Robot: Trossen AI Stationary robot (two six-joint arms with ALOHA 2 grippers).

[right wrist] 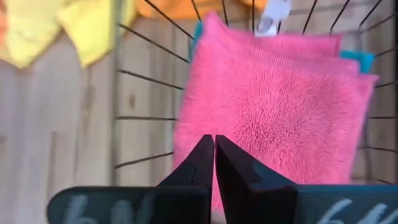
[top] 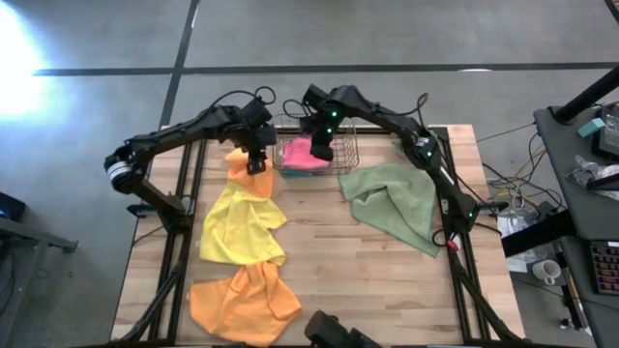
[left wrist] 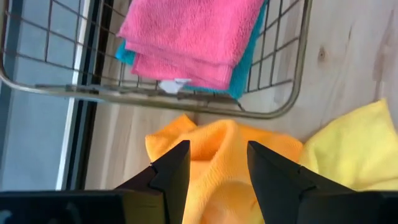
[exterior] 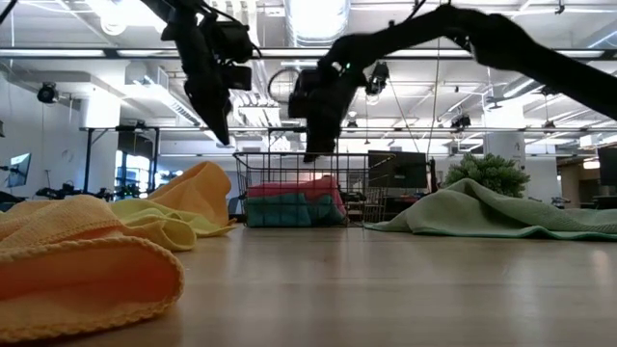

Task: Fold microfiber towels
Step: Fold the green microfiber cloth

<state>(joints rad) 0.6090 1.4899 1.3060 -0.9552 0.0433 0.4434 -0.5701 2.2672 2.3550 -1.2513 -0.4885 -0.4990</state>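
Two orange towels: one [top: 242, 302] crumpled at the worktop's [top: 377, 280] near edge, one [top: 236, 158] beside the basket, under the left gripper [top: 256, 166], fingers spread.
Yellow towel [top: 242, 224]: between them.
Wire basket [top: 344, 166]: pink towel [top: 302, 155] folded over teal [exterior: 280, 210], mostly hidden.
Right gripper [top: 320, 153]: pressed together above pink.
Olive towel [top: 395, 201]: rumpled, rightmost.

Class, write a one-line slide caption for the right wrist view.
Shut right end effector above the folded pink towel in the wire basket.
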